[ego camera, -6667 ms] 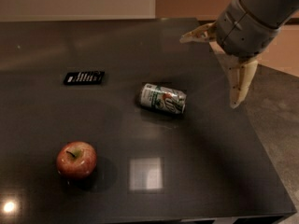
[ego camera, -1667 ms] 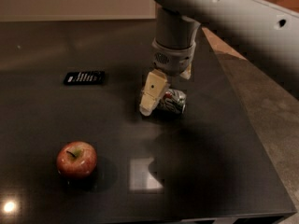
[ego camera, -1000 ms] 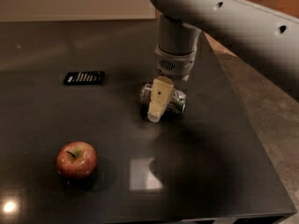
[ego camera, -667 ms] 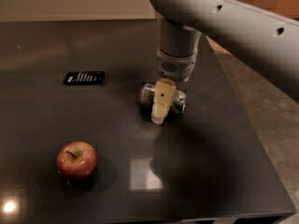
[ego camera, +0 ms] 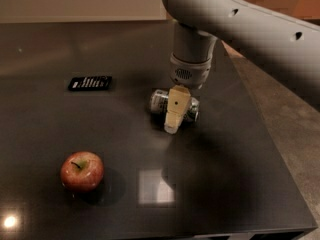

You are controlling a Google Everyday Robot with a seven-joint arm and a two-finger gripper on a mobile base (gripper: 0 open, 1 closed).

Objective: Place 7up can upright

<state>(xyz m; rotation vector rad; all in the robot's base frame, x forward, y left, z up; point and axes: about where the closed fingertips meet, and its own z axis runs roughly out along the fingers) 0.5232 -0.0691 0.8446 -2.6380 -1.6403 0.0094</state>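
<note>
The 7up can [ego camera: 160, 102] lies on its side on the dark table [ego camera: 225, 174], right of centre, its silver and green body pointing left-right. My gripper [ego camera: 174, 115] reaches straight down from the grey arm [ego camera: 192, 54] and sits over the middle of the can. Its tan front part covers the can's near side, and what lies behind the can is hidden.
A red apple [ego camera: 82, 171] stands at the front left. A flat black rectangular device [ego camera: 90, 82] lies at the left, farther back. The table's right edge [ego camera: 265, 134] runs close to the can, with a lower grey floor beyond it.
My gripper came in from the right, went down over the can's middle. The can, apple and device have not moved.
</note>
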